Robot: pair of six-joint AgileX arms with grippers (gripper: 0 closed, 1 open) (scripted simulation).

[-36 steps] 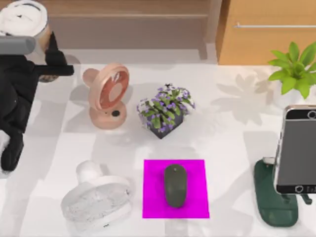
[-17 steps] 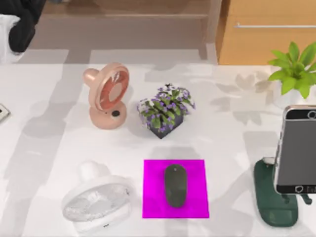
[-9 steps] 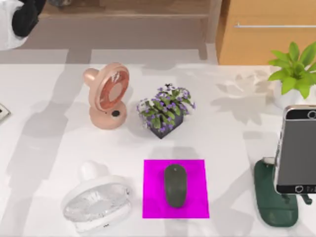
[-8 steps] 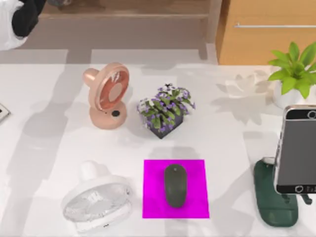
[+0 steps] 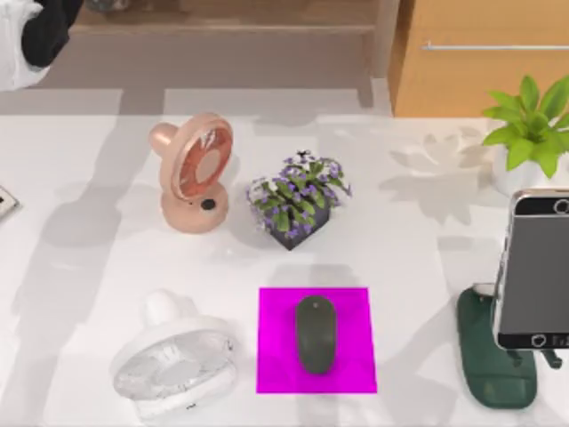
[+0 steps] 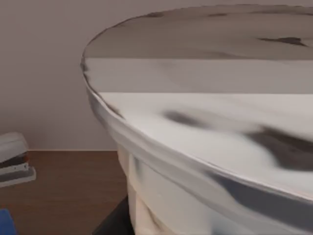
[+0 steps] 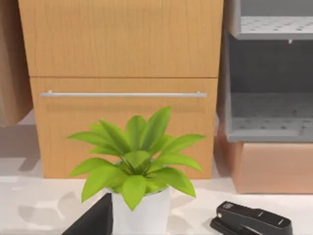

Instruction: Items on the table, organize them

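**Risking a dropped cup beyond the tabletop's edge**

The left gripper (image 5: pixel 49 31) hangs past the far left corner of the tabletop (image 5: pixel 418 240) with the cup (image 6: pixel 205 147) close against it. I cannot tell whether it is gripping the cup. A loose hold could drop it. The mouse (image 5: pixel 316 334) sits on the magenta pad (image 5: pixel 276 356) and the smartphone (image 5: pixel 536 271) stands at the right. The right arm idles facing the green plant (image 7: pixel 134 161).

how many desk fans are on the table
2. The pink fan stands upright toward the back left, beside the purple-flowered plant. The white fan stands at the front left, beside the magenta pad. No others show on the table.
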